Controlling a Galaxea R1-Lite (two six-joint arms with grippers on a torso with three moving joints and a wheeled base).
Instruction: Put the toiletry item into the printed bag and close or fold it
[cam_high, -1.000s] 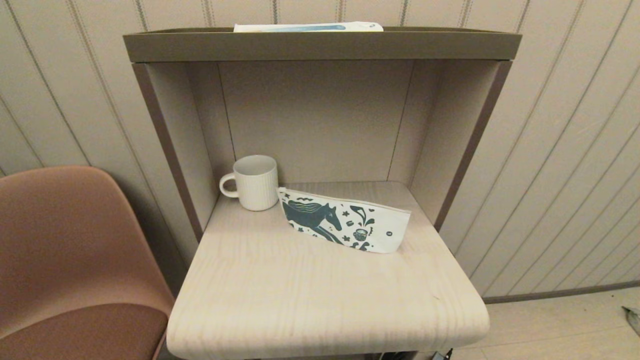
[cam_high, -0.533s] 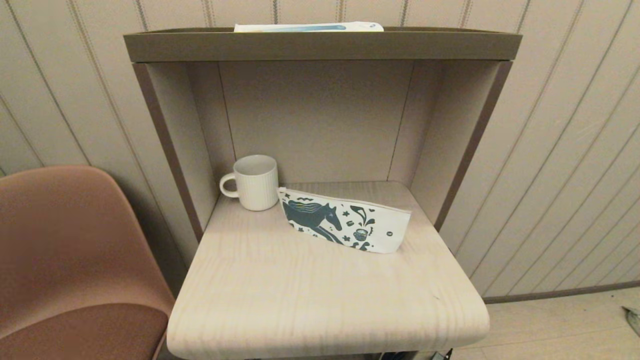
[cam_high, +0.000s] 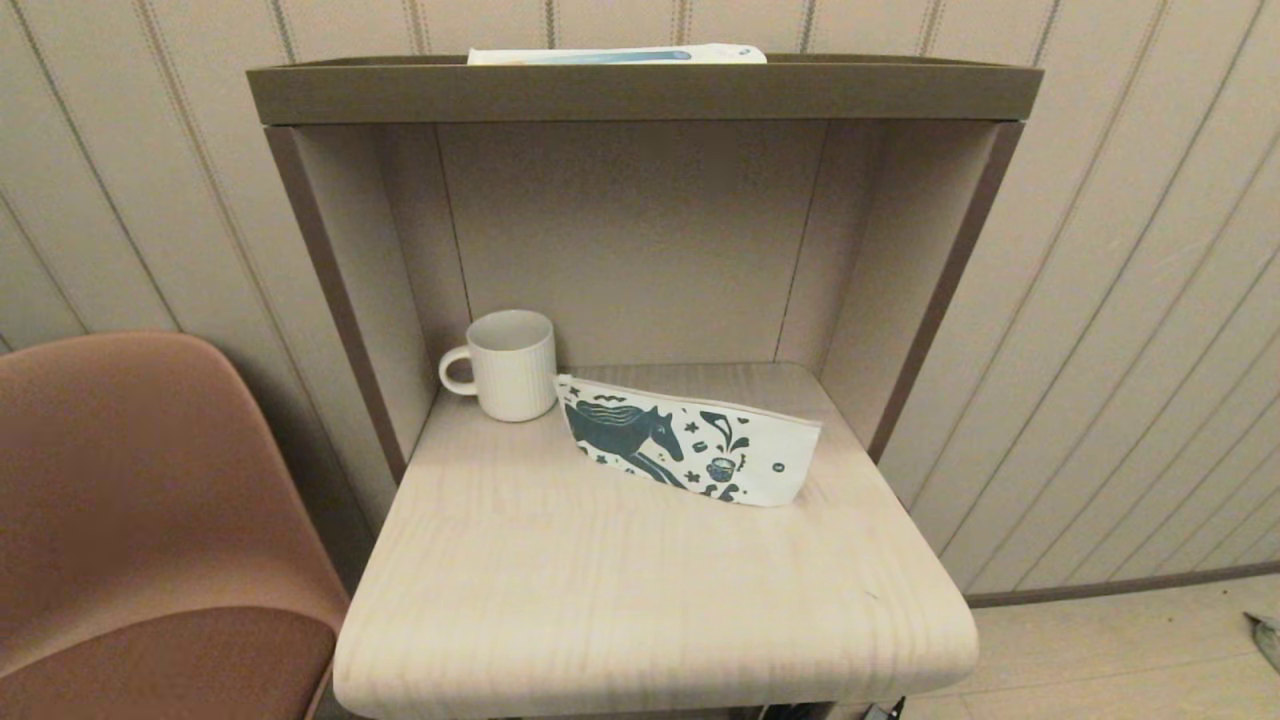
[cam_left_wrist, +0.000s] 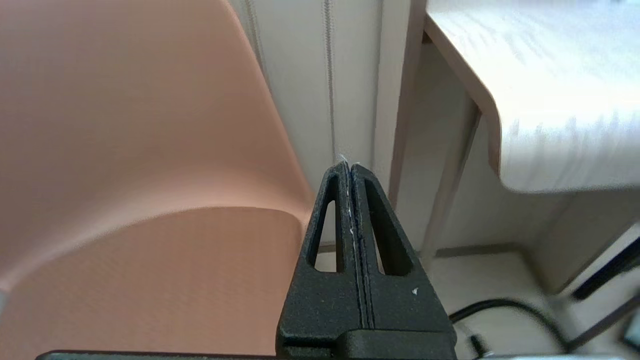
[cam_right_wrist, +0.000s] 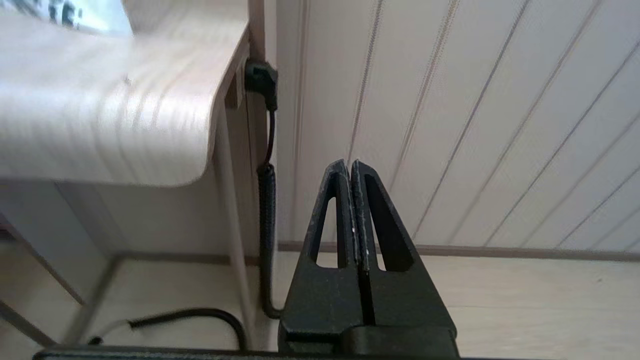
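Looks like the job is not yet done: the printed bag (cam_high: 690, 450) is seen lying flat and apparently closed on the worktop (cam_high: 650, 600) just beside the mug (cam_high: 510, 365), and the toiletry item can be spotted on top of the shelf (not tucked inside yet). The left tool (cam_left_wrist: 350, 167) and right tool (cam_right_wrist: 349, 165) are both pinched fully together, empty, parked below the worktop edge. The toiletry item still has to go into the bag, and the bag then be closed.

White bag (cam_high: 690, 443) printed with a dark teal horse, stars and cup; cream ribbed mug (cam_high: 511, 365); pale wood-grain table (cam_high: 650, 600); terracotta chair (cam_high: 140, 520); striped beige wall (cam_high: 1130, 300).
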